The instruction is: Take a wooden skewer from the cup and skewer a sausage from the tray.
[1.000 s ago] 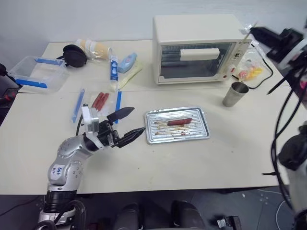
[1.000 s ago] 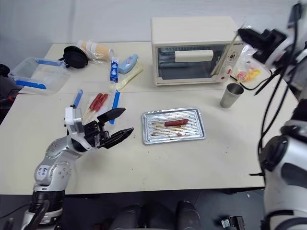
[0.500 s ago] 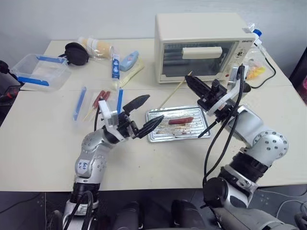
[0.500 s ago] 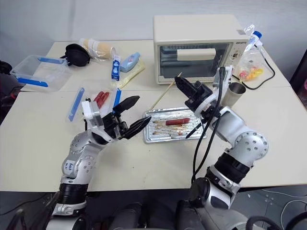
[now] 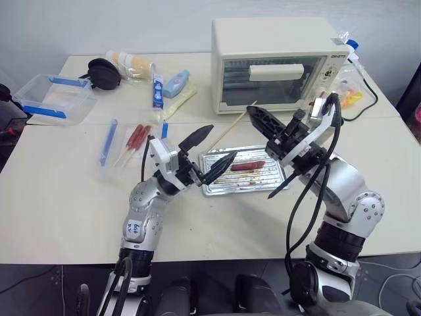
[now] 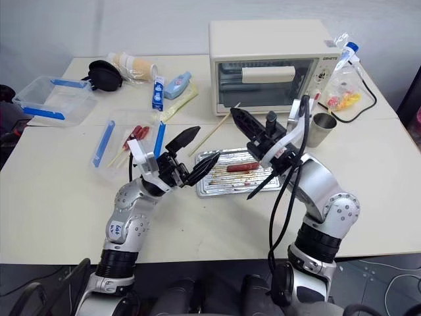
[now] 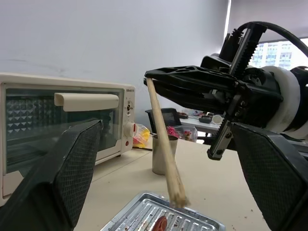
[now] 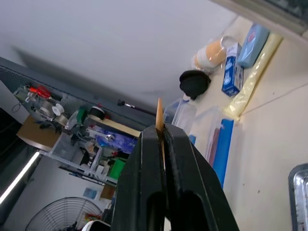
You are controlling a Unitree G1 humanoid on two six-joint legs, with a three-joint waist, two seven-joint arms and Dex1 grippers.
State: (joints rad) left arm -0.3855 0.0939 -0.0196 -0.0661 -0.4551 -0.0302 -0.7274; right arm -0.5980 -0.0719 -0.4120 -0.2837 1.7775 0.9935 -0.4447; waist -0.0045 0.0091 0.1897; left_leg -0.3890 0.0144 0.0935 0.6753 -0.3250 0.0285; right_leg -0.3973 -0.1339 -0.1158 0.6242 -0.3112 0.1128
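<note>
Skewer pinched in right gripper over tray; sausage not pierced yet.

Tray sits flat at table centre, rigid, greasy bottom, likely slick. Left gripper hangs at its near-left corner, fingers spread wide, empty. Right gripper is pressed tight on the wooden skewer, which angles out over the tray. Sausage lies mid-tray: soft, light, smooth, probably rolls; brace it at mid-length, pierce end-on. Skewer looks thin, stiff, snappable; push along its axis.
</note>
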